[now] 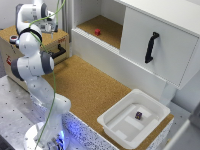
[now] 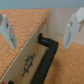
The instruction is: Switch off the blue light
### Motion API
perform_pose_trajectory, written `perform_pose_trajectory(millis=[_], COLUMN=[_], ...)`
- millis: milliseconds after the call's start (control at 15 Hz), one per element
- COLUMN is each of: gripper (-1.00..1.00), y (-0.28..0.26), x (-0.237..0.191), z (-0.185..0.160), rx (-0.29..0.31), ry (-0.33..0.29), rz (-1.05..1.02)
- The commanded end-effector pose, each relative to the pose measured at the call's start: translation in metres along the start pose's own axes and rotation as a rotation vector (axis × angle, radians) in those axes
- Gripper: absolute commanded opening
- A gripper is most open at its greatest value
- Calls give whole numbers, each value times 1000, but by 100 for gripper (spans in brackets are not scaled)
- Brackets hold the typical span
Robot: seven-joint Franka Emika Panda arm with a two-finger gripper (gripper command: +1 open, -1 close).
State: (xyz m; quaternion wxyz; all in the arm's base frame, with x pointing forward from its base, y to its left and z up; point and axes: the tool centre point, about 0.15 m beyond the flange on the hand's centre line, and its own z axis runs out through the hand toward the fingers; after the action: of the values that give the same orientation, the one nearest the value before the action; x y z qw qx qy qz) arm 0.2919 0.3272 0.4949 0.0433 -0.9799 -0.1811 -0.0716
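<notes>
Overview of the workspace in the exterior view, with a close detail from the wrist view. We see the white arm [image 1: 31, 67] rising from its base at the exterior view's lower left and bending back toward the upper left. There it carries the gripper [image 1: 54, 31] above a wooden box [image 1: 10, 50].

In the wrist view the gripper [image 2: 40, 46] has its two pale fingers [image 2: 7, 31] spread wide apart, with nothing between them. Below the gap we see the edge of the wooden box [image 2: 25, 62] and its black handle [image 2: 49, 55]. The same handle [image 1: 60, 50] appears on the box's side in the exterior view.

The blue light [image 1: 13, 37] shows only as a small, blurred round spot on the top of the wooden box, close beside the arm's curved link and toward the exterior view's left of the gripper. We cannot tell whether it is lit. The gripper does not touch it.

A cork surface [image 1: 90, 85] covers the table. Behind it stands a white cabinet [image 1: 150, 30] whose door bears a black handle [image 1: 151, 47]. A small red object [image 1: 97, 32] lies in the open compartment. At the exterior view's lower right, a white tray [image 1: 117, 127] holds a small dark block [image 1: 138, 115].
</notes>
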Motion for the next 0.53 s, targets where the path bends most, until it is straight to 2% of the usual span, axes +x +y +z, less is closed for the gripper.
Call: perform_pose_trajectory(millis=[0,333,467], gripper=[100,100,100], y=[31,27,26], x=[-15,-12,-9], z=[55,103,124], rx=[181,138,151], ry=[110,138,138], rz=[228,330,374])
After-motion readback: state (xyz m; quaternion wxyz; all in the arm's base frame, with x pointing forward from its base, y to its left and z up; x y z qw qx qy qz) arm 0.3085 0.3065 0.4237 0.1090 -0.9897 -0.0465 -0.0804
